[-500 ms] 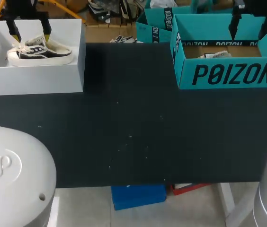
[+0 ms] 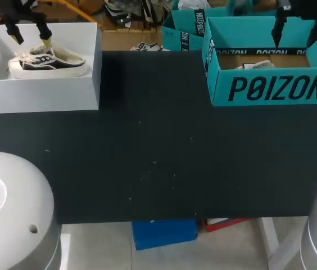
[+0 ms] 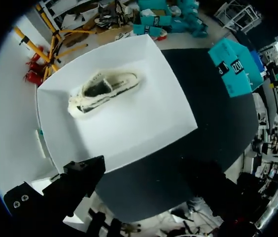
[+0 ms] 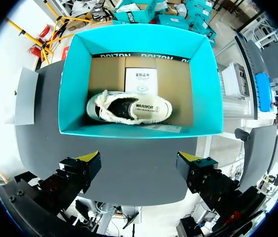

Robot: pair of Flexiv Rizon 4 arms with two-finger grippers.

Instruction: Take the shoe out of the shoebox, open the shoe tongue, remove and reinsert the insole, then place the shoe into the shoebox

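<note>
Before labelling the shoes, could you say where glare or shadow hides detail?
Left wrist view: the white cardboard shoebox glares, paling the cream and black sneaker; right wrist view: the teal cardboard shoebox and its cream canvas sneaker are evenly lit; head view: the white shoebox's sneaker reads clearly.

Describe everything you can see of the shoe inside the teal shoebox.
The shoe is a low cream-white sneaker with a dark opening and side panel, fuzzy-looking at its edges. It lies across the brown cardboard floor of the teal shoebox, beside a white card. The right gripper hangs open, apart from it.
</note>
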